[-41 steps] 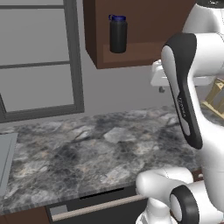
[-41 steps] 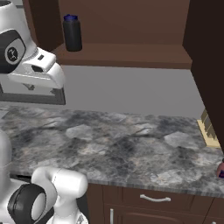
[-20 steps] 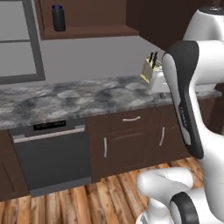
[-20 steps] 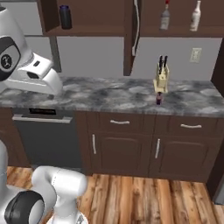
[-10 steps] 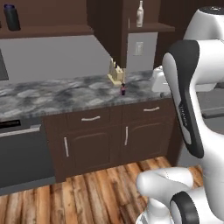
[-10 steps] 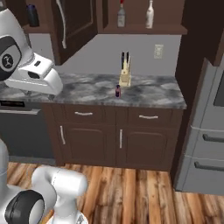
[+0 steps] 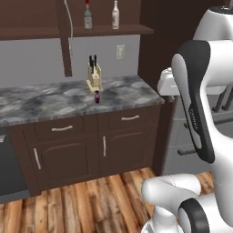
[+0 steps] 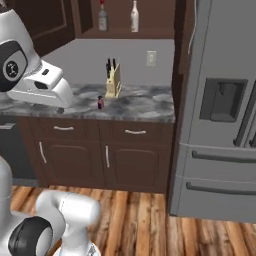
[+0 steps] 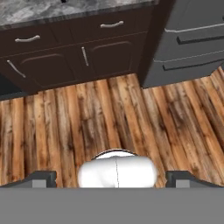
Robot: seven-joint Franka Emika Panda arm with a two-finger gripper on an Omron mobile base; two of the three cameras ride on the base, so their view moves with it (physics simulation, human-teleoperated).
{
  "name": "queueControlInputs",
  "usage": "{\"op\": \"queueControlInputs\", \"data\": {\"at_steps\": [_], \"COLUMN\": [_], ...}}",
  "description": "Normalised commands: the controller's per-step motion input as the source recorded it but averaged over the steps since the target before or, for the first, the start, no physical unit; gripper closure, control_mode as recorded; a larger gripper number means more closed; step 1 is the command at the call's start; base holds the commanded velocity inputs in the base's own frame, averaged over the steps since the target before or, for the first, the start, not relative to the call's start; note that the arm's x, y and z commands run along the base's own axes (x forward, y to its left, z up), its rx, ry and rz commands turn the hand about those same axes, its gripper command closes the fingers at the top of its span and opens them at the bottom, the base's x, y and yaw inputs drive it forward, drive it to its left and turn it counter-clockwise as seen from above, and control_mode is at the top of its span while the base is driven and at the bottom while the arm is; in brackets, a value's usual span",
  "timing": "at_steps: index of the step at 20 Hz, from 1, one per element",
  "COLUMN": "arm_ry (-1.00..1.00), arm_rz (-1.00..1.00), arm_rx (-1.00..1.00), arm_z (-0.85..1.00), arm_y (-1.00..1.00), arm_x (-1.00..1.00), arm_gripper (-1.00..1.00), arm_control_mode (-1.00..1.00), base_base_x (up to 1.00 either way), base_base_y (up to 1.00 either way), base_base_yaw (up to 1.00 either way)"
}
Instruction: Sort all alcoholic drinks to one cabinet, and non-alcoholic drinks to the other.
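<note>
Two alcoholic drinks stand on the shelf of one cabinet. They are a clear glass bottle with a red cap and a cream-white slim-necked bottle. The cabinet's door hangs open. A small purple bottle, a non-alcoholic drink, stands on the marble counter in front of the knife block. My gripper is open and holds nothing. It points down at the wooden floor, well back from the counter. The other cabinet is partly in view.
A knife block stands on the counter behind the purple bottle. Drawer and door cabinets run below the counter. A grey fridge stands at the right. The wooden floor lies between me and the cabinets.
The base has kept moving, so the whole scene has slid across the views and the fridge now shows. The gripper has stayed open.
</note>
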Motion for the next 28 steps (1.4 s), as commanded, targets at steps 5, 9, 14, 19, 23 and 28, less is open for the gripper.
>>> {"op": "queueControlInputs", "data": {"at_steps": [5, 9, 14, 19, 23, 28], "arm_ry": [0.0, 0.0, 0.0, 0.0, 0.0, 0.0], "arm_rz": [0.0, 0.0, 0.0, 0.0, 0.0, 0.0], "arm_rx": [0.0, 0.0, 0.0, 0.0, 0.0, 0.0], "arm_z": [0.0, 0.0, 0.0, 0.0, 0.0, 0.0], "arm_y": [0.0, 0.0, 0.0, 0.0, 0.0, 0.0], "arm_x": [0.0, 0.0, 0.0, 0.0, 0.0, 0.0], "arm_gripper": [-1.0, -1.0, -1.0, -1.0, -1.0, -1.0], "arm_control_mode": [1.0, 1.0, 1.0, 1.0, 1.0, 1.0], "base_base_x": [0.45, 0.67, 0.85, 0.78, 0.75, 0.66], "base_base_y": [-0.16, -0.18, -0.43, -0.4, -0.31, -0.17], "base_base_yaw": [0.0, 0.01, 0.1, 0.12, 0.12, 0.12]}}
